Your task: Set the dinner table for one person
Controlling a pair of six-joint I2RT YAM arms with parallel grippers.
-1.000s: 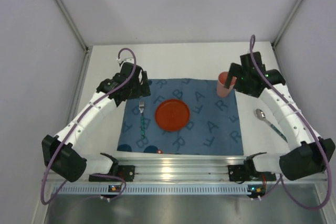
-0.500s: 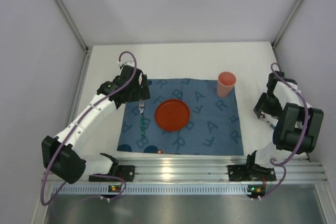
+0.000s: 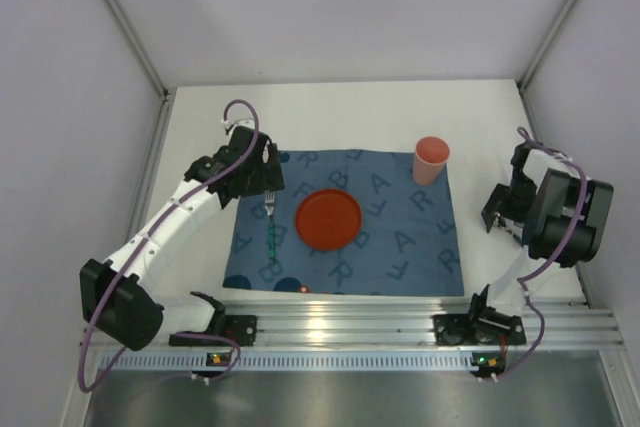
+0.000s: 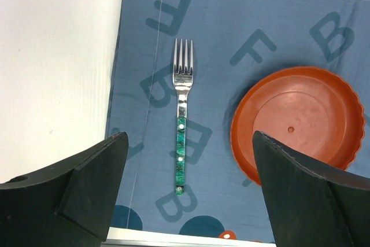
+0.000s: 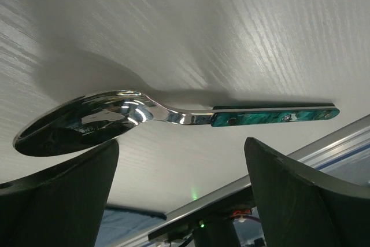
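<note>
On the white dinner table (image 3: pixel 350 112) lies a blue lettered mat (image 3: pixel 400 247). It carries an orange plate (image 3: pixel 329 219), a green-handled fork (image 3: pixel 270 229) left of it and a pink cup (image 3: pixel 431 159) at its far right corner. My left gripper (image 3: pixel 257 175) hovers open above the fork (image 4: pixel 181 120), beside the plate (image 4: pixel 298 122), holding nothing. My right gripper (image 3: pixel 498 212) is low over the table right of the mat, open. A green-handled spoon (image 5: pixel 144 114) lies flat just beyond its fingers (image 5: pixel 63 195). From above the arm hides the spoon.
A ribbed aluminium rail (image 3: pixel 340 322) runs along the near edge, between the two arm bases. Grey walls close in the table on the left, right and far sides. The right arm is folded back tightly near the right wall.
The right arm has left the cup, swung to the right and folded down over the spoon. The left gripper has barely moved above the fork.
</note>
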